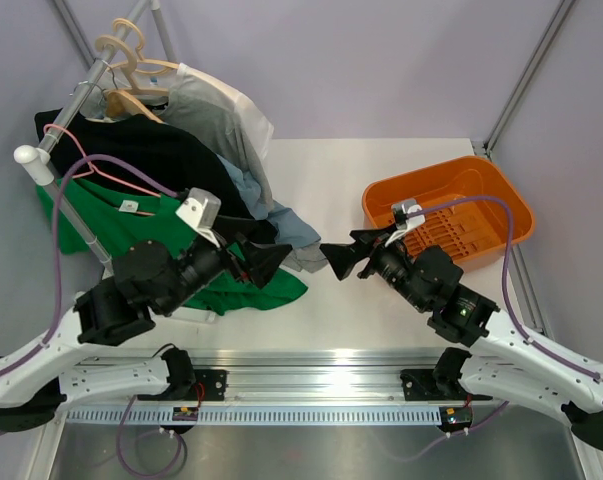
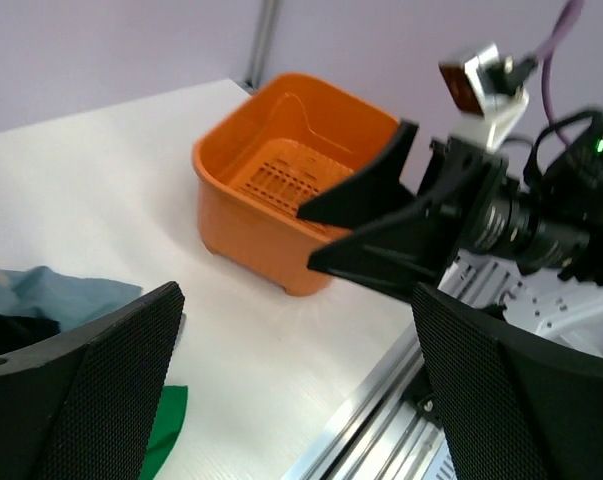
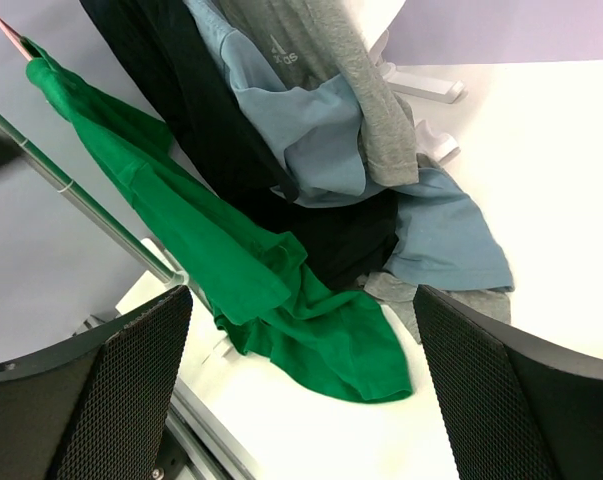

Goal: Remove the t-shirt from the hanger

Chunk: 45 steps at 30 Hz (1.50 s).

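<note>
The bright green t-shirt (image 1: pixel 89 218) hangs at the left on the thin pink wire hanger (image 1: pixel 63 131). Its white neck label faces up and its hem (image 1: pixel 273 291) lies on the table. In the right wrist view the t-shirt (image 3: pixel 236 265) drapes from the pink hanger (image 3: pixel 9 33) down to the tabletop. My left gripper (image 1: pixel 281 260) is open and empty, above the hem, pointing right. My right gripper (image 1: pixel 329 262) is open and empty, facing it tip to tip across a small gap. A corner of green cloth (image 2: pixel 167 418) shows by the left fingers.
A black shirt (image 1: pixel 171 160), a blue shirt (image 3: pixel 311 130) and grey-white shirts (image 1: pixel 221 115) hang beside the t-shirt on beige wooden hangers (image 1: pixel 131 60). The rack's pole (image 1: pixel 76 215) stands at the left. An orange basket (image 1: pixel 481 175) sits at the right. An aluminium rail (image 1: pixel 311 370) lines the near edge.
</note>
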Tool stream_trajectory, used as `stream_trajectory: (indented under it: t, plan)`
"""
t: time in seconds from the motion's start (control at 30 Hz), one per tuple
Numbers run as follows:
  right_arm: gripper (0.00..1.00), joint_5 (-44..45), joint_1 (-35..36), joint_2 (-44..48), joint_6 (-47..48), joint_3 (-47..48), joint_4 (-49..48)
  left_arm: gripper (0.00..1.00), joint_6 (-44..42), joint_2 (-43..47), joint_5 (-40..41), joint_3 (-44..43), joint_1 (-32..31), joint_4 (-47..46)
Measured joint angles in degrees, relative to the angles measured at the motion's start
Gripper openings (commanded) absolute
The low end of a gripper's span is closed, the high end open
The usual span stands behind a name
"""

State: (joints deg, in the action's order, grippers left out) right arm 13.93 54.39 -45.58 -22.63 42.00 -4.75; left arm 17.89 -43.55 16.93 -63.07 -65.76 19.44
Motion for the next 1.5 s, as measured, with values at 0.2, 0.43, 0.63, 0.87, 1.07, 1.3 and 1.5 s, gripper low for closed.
stream_trajectory:
  t: [0.2, 0.43, 0.63, 0.87, 1.07, 1.3, 1.5]
  plan:
    - [1.00, -0.5, 0.0, -0.1, 3.5, 1.0, 1.5, 0.99, -0.2, -2.6, 10.7, -14.5, 0.0, 14.5]
    - [0.96, -9.4, 0.0, -7.2, 10.0, 14.8, 6.9, 0.99, -0.5, -0.7, 20.9, -23.3, 0.0, 23.3]
    - [0.93, -19.1, 0.1, -22.1, 14.4, 34.0, 8.5, 0.99, 0.2, 7.5, 17.3, -23.7, 0.0, 25.9]
    - [0.83, -25.4, 0.1, -38.4, 16.5, 44.6, 9.1, 0.99, 2.1, 12.5, 3.3, -26.1, 0.0, 25.9]
    - [0.76, -29.1, 0.5, -51.5, 17.4, 56.3, 11.9, 0.99, 2.1, 14.8, -1.0, -25.9, 0.0, 26.0]
    - [0.70, -30.2, 2.3, -58.2, 19.1, 63.3, 14.3, 0.99, 2.1, 15.0, -4.5, -25.1, 0.0, 26.5]
    - [0.64, -31.2, 4.1, -61.2, 20.5, 66.3, 14.6, 0.99, 2.0, 15.0, -5.2, -24.2, 0.0, 27.6]
